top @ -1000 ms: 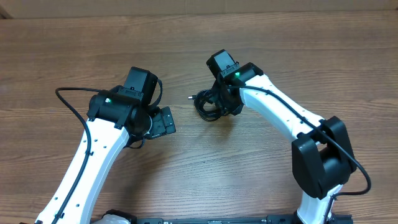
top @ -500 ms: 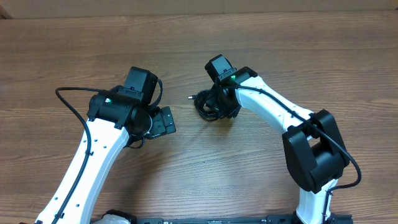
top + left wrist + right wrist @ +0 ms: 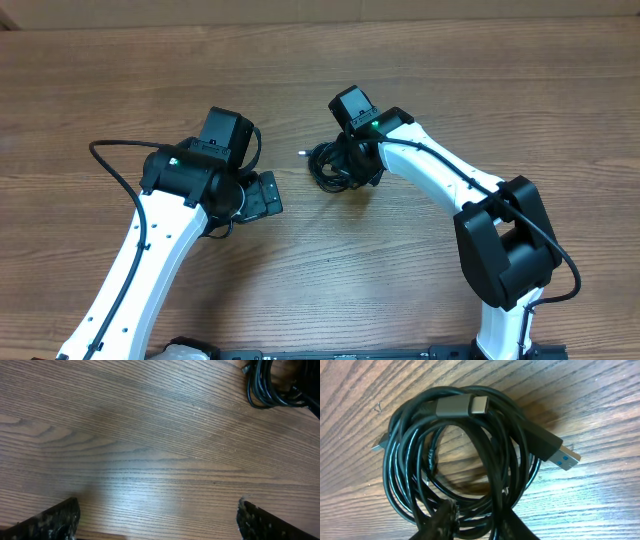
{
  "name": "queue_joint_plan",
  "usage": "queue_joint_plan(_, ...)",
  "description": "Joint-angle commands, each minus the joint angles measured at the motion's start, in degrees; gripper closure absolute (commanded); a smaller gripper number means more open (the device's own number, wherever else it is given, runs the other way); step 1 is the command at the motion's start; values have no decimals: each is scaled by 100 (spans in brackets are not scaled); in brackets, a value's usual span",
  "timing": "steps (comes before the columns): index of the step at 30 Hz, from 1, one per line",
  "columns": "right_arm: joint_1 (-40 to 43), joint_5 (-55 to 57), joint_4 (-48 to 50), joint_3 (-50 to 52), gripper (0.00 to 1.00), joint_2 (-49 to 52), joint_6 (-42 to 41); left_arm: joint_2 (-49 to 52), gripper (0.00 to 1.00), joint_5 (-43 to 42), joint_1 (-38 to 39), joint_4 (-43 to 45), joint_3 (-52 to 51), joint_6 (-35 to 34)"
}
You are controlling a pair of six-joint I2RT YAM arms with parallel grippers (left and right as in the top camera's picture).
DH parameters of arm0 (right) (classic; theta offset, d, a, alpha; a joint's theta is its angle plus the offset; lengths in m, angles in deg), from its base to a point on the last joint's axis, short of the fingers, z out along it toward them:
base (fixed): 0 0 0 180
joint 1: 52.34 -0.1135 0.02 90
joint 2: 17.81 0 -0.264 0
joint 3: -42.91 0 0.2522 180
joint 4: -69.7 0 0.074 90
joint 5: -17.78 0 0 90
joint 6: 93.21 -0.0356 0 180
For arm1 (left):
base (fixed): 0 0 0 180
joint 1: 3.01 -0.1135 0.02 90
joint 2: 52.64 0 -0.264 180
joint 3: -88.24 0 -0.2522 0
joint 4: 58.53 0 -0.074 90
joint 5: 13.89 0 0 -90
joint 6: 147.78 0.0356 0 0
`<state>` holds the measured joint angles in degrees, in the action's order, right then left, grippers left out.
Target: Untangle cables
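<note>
1. Right hand sits low on the black cable coil, fingers straddling its near strands; you cannot tell whether it is clamped.
2. Coil lies on the bench near centre, tightly looped, with USB-C plug and USB-A plug lying across it.
3. Left hand is wide and empty, apart from the coil.
4. Judgement: nothing is separated yet, so all the untangling is left for you.

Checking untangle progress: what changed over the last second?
The right arm swung slightly left, with the right gripper low over the black cable bundle, fingers straddling some strands; whether it has clamped is unclear. The bundle nudged slightly left at most. The left gripper, open, and its arm stayed put.
</note>
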<state>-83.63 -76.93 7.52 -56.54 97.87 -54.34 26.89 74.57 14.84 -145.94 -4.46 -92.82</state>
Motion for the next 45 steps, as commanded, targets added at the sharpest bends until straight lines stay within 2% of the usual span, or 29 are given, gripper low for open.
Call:
queue_joint_plan(1, 26, -162, 39, 22, 76, 9, 20, -13, 0, -44, -20, 20, -26, -96)
queue_joint_plan(6, 227, -627, 85, 22, 83, 9, 46, -13, 0, -44, -20, 20, -26, -96)
queue_joint_plan(11, 330, -826, 168, 24, 84, 9, 66, -13, 0, -44, -20, 15, -26, -96)
queue_joint_plan(13, 334, -848, 170, 24, 92, 9, 101, -13, 1, -44, -20, 15, -26, -96)
queue_joint_plan(14, 334, -1001, 243, 24, 96, 9, 385, -13, 0, -44, -20, 15, -26, -96)
queue_joint_plan(17, 337, -1967, 619, 22, 96, 7, 994, -13, 0, -44, -20, 17, -26, -96)
queue_joint_plan(18, 398, -2715, 949, 22, 96, 7, 1099, -13, 0, -44, -20, 17, -26, -94)
queue_joint_plan(21, 555, -4138, 1648, 17, 96, 7, 1102, -13, 0, -44, -20, 11, -26, -94)
queue_joint_plan(24, 695, -6035, 2800, 17, 96, -7, 1086, -13, 0, -44, -20, -2, -26, -96)
queue_joint_plan(25, 706, -6317, 2999, 17, 96, -52, 1049, -13, 1, -46, -20, 0, -26, -96)
queue_joint_plan(31, 743, -6288, 3176, 11, 96, -822, 1010, -13, 0, -46, -20, -2, -26, -96)
queue_joint_plan(37, 1097, -6218, 3534, 9, 96, -1792, 444, -13, 1, -46, -20, 7, -26, -96)
queue_joint_plan(39, 1373, -6205, 3523, 7, 96, -2120, 334, -13, 0, -46, -20, 0, -26, -96)
queue_joint_plan(41, 1646, -6245, 3530, 7, 96, -2391, -254, -13, 0, -46, -20, 2, -26, -96)
queue_joint_plan(45, 1617, -6172, 3178, 9, 96, -2564, -225, -13, 1, -52, -20, 83, -26, -103)
